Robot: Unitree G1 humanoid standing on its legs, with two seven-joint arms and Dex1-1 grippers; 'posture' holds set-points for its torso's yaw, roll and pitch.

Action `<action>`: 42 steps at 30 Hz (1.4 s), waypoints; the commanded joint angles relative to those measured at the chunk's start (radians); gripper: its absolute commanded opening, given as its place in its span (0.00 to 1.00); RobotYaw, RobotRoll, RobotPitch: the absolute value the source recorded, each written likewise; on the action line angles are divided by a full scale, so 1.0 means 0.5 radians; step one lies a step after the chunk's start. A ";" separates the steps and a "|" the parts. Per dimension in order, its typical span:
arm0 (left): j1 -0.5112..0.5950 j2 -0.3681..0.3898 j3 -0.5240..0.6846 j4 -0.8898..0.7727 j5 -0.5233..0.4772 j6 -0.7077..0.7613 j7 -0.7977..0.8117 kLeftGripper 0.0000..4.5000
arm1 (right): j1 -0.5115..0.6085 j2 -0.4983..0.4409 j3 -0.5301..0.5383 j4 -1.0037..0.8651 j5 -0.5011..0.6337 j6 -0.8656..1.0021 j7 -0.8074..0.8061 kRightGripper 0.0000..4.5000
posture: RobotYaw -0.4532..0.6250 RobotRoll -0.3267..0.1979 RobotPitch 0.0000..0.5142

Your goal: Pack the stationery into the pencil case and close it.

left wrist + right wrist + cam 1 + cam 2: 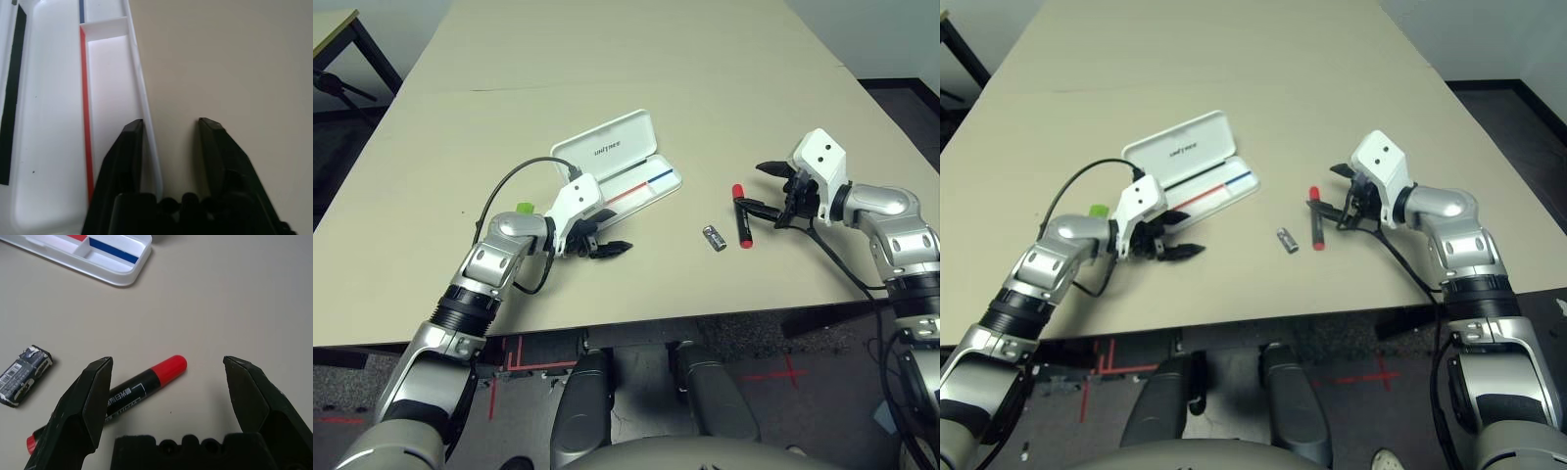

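The white pencil case (570, 155) lies open mid-table, its "unitree" lid (607, 145) laid back and a red-and-blue stripe along its tray (54, 122). My left gripper (612, 233) is open and empty at the tray's near left end, its fingers (128, 147) straddling the front wall. The green stick (524, 208) shows just behind that forearm. The red-and-black marker (142, 387) lies on the table to the right of the case. My open right gripper (168, 363) hovers over it without touching. The small dark-grey piece (713, 238) lies just left of the marker.
The beige table (636, 59) stretches far behind the case; its front edge (705, 315) runs close below the items. A black cable (504, 191) loops off my left wrist. Another table's corner (333, 29) stands at the far left.
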State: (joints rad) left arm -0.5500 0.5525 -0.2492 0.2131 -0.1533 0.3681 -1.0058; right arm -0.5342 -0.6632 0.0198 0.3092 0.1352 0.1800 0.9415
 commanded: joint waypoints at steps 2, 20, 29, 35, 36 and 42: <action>0.010 0.006 -0.062 0.064 0.046 -0.013 -0.089 0.08 | 0.033 -0.021 -0.033 -0.072 0.018 0.022 -0.018 1.00 | 0.32 0.62 0.32; 0.057 0.226 0.068 0.016 -0.010 -0.397 -0.415 0.00 | 0.010 0.009 0.013 -0.020 -0.005 -0.035 -0.037 1.00 | 0.33 0.62 0.30; 0.268 0.288 0.130 -0.168 -0.117 -0.615 -0.605 0.00 | -0.017 0.014 0.030 0.044 -0.023 -0.078 -0.027 1.00 | 0.35 0.62 0.31; 0.310 0.302 0.111 -0.159 -0.062 -0.696 -0.611 0.00 | -0.039 0.023 0.045 0.083 -0.037 -0.104 -0.021 1.00 | 0.35 0.62 0.32; 0.307 0.297 0.112 -0.149 -0.052 -0.709 -0.598 0.00 | -0.042 0.025 0.048 0.086 -0.039 -0.108 -0.020 1.00 | 0.36 0.62 0.32; 0.306 0.295 0.104 -0.131 -0.013 -0.716 -0.548 0.00 | -0.053 0.036 0.052 0.103 -0.056 -0.125 -0.015 1.00 | 0.36 0.62 0.33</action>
State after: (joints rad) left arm -0.4073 0.6902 -0.1956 0.1441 -0.1708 0.0176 -1.2814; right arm -0.5541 -0.6495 0.0320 0.3541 0.1163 0.1280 0.9275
